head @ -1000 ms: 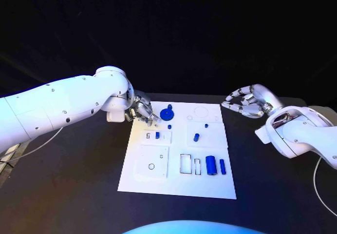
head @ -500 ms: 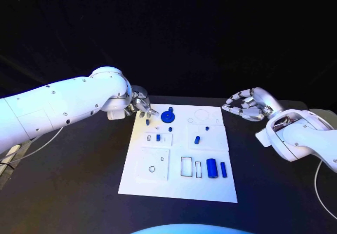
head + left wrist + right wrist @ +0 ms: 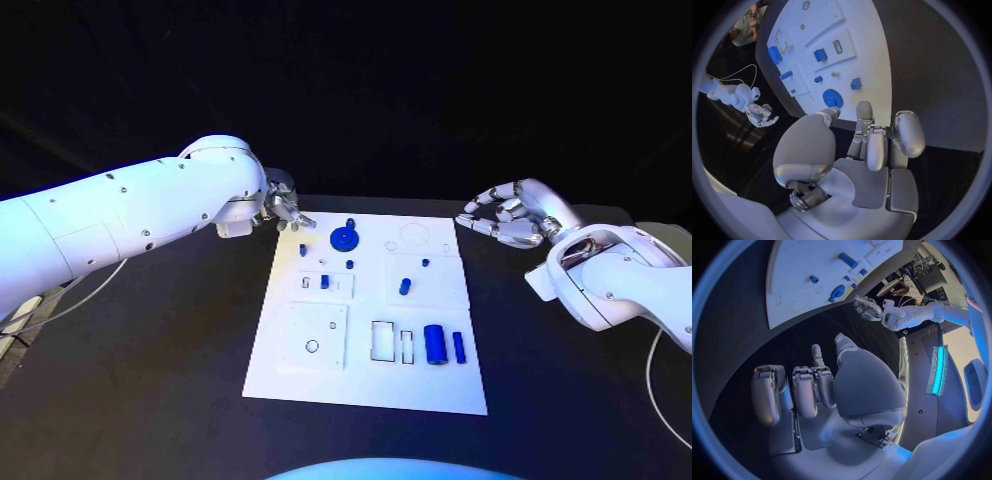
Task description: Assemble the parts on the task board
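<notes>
Apparently between placements, the left hand (image 3: 284, 212) hovers empty with loosely curled fingers beside the far-left corner of the task board (image 3: 289, 375), where the blue gear (image 3: 345, 238) sits, while the right hand (image 3: 503, 215) waits empty, half-curled, so choosing a loose part seems next.

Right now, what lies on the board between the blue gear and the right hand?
In the head view, only bare white task board with faint circle outlines lies between the blue gear and the right hand.

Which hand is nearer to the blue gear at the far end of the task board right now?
Left. The left hand hovers just off the board's far left corner, close beside the blue gear. The right hand is off the task board, past its far right corner, clearly farther away.
</notes>
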You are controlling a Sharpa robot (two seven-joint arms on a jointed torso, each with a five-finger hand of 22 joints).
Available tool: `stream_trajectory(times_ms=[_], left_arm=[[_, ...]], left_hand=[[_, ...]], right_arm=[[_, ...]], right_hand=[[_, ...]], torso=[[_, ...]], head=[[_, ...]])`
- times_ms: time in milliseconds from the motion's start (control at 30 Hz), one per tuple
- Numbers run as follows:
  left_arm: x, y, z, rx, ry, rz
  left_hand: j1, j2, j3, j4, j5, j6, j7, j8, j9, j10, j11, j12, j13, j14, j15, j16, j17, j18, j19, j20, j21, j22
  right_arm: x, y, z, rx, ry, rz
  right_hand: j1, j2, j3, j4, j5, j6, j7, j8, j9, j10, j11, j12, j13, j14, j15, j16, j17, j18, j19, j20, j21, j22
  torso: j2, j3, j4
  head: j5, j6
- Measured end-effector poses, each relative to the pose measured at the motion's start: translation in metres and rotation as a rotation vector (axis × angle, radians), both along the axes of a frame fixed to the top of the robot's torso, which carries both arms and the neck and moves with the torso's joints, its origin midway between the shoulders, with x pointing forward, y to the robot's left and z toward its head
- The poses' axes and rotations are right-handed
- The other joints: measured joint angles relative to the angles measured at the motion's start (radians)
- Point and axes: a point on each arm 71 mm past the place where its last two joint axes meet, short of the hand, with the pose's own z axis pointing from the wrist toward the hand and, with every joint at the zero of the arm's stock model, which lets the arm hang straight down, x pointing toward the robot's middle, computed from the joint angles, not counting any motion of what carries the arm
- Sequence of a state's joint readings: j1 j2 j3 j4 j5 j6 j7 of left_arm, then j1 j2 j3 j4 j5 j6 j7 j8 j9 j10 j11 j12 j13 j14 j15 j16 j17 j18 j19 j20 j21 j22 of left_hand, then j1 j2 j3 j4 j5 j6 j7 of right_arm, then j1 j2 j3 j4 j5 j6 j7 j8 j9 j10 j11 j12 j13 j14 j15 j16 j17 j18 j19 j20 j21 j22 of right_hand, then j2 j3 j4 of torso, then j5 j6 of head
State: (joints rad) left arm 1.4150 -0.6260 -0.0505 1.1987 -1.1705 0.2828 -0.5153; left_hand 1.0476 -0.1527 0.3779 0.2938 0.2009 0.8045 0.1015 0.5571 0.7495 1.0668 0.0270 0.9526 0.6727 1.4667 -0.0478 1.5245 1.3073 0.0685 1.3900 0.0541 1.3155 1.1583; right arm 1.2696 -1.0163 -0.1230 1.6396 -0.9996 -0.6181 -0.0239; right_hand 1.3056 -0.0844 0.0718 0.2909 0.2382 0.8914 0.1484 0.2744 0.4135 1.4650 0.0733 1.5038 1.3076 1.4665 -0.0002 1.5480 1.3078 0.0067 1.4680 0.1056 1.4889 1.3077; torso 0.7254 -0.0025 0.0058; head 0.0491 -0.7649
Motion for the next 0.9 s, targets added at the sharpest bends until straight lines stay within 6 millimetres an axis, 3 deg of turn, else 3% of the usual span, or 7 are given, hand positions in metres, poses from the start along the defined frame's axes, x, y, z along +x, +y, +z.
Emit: stream_trajectory(times_ms=[400, 900], left_arm=[[0.004, 0.0, -0.021, 0.048, 0.051, 0.002], [0.002, -0.003, -0.026, 0.036, 0.101, -0.007]], left_hand=[[0.0, 0.0, -0.006, 0.0, 0.0, 0.011, -0.004, 0.004, -0.002, 0.0, 0.0, 0.0, -0.001, 0.0, 0.0, 0.0, 0.0, 0.0, 0.0, 0.0, 0.0, 0.001], [-0.005, 0.005, -0.011, 0.0, 0.0, 0.026, -0.004, 0.008, -0.008, 0.008, -0.007, 0.011, 0.009, 0.0, 0.0, 0.004, 0.0, 0.0, 0.004, 0.003, 0.004, 0.009]], right_arm=[[0.0, 0.001, 0.0, 0.001, 0.0, 0.003], [0.001, 0.003, 0.0, 0.001, -0.001, 0.006]], right_hand=[[0.0, 0.0, 0.0, 0.0, 0.0, 0.0, 0.0, 0.0, 0.0, 0.0, 0.0, 0.0, 0.0, 0.0, 0.0, 0.0, 0.0, 0.0, 0.0, 0.0, 0.0, 0.0], [0.0, 0.0, 0.0, 0.0, 0.0, 0.0, 0.0, 0.0, 0.0, 0.0, 0.0, 0.0, 0.0, 0.0, 0.0, 0.0, 0.0, 0.0, 0.0, 0.0, -0.004, 0.0]], torso=[[0.003, -0.0014, -0.0007], [0.0, -0.0009, 0.0008]], head=[[-0.002, -0.006], [-0.001, -0.012]])
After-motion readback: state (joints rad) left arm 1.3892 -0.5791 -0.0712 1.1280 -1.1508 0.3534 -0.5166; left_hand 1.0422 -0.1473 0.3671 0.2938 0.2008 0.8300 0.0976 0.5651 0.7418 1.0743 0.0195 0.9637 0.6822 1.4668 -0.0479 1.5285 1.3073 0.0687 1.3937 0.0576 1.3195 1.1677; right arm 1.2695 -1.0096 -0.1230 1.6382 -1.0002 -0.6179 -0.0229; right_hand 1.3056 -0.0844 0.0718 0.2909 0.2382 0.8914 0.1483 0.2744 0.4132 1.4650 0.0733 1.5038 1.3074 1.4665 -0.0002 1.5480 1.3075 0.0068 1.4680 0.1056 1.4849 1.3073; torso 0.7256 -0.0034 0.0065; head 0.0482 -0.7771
